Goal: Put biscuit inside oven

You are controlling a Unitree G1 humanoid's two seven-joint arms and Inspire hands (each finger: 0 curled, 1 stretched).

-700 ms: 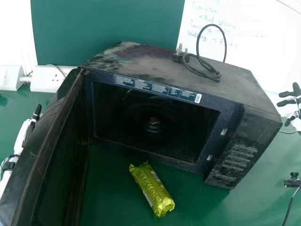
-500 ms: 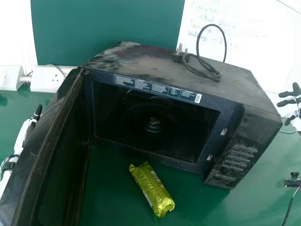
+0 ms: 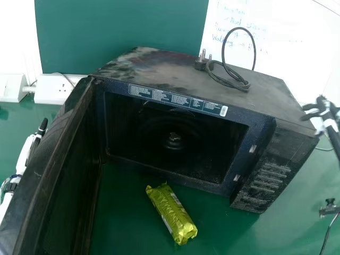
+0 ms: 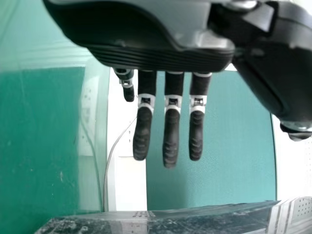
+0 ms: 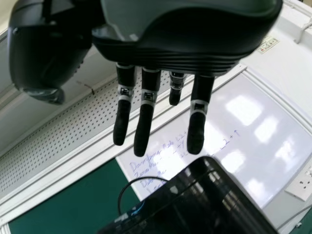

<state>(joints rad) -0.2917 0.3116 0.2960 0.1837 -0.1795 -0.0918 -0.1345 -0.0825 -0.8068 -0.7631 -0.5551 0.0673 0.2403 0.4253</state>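
Left hand (image 4: 161,56) held left of open door (image 3: 56,170), fingers straight, apart. Biscuit (image 3: 171,213) seen on table (image 3: 125,228) before oven (image 3: 159,62), ungrasped. Right hand (image 5: 175,39) held right of oven, fingers straight, apart. Approach judged step in hand; biscuit to be reached, gripped, placed inside.

Crinkled, shiny foil-like wrapper (image 3: 171,212); dusty, dull-topped oven (image 3: 265,101); smooth, slightly glossy green tabletop (image 3: 287,226).

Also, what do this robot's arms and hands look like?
The left hand and right hand have dark, grooved palm housings and black fingers with pale bands; the left one's fingertips are ribbed. The left arm has white casing, with thin cables near the hand.
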